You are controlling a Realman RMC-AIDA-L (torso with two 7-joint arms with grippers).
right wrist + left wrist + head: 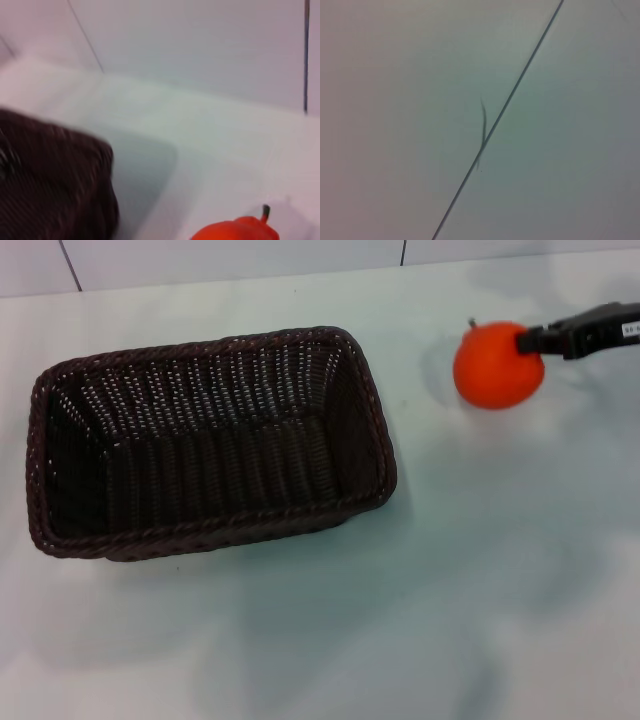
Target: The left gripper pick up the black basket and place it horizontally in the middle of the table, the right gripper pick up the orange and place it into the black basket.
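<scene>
The black basket [205,440] lies lengthwise on the white table [480,570], left of the middle, open side up and empty. The orange [497,365] is at the far right, well apart from the basket. My right gripper [524,341] reaches in from the right edge, and its black finger lies against the orange's upper right side, gripping it. In the right wrist view the orange [235,231] shows close by, with its stem up, and the basket's end [55,185] is beside it. The left gripper is out of view; its wrist view shows only a pale surface with a dark seam.
A white tiled wall [250,260] runs along the table's far edge. Bare tabletop lies between the basket and the orange and in front of the basket.
</scene>
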